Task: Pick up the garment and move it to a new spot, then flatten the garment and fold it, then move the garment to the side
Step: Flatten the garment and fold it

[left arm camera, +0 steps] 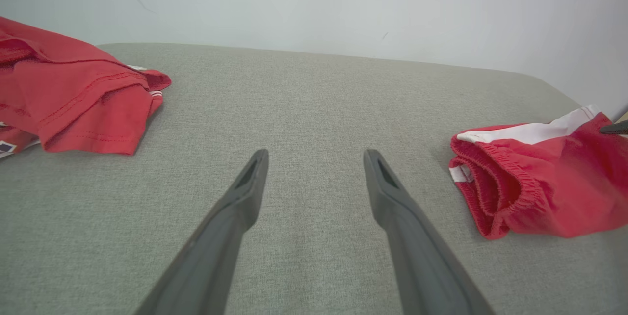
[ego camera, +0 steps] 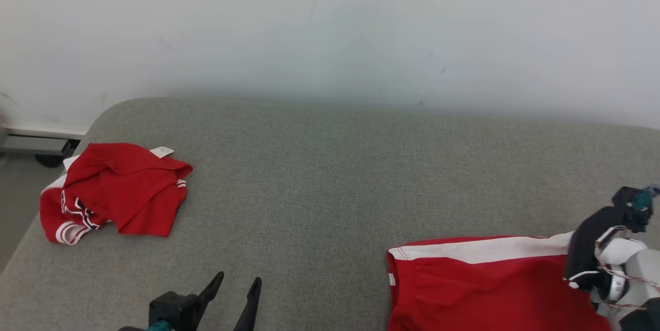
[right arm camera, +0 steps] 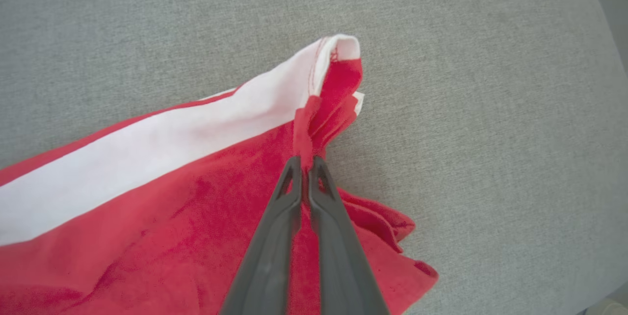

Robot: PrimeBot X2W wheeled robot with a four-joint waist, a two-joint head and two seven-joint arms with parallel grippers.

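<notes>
The garment [ego camera: 479, 279] is a pair of red shorts with a white side stripe, lying at the front right of the grey padded surface [ego camera: 335, 176]. In the right wrist view my right gripper [right arm camera: 305, 160] is shut on a bunched red fold of the garment [right arm camera: 147, 197], near its white-striped corner, which is lifted slightly. In the left wrist view the garment [left arm camera: 539, 192] shows its elastic waistband at the right. My left gripper [ego camera: 237, 279] stands open over bare surface at the front, left of the garment, with nothing between its fingers [left arm camera: 245, 192].
A second red garment [ego camera: 118, 192] with white trim and a tag lies crumpled at the surface's left edge, also seen in the left wrist view [left arm camera: 73, 104]. A pale wall [ego camera: 330, 27] rises behind. Bare grey surface stretches between the two garments.
</notes>
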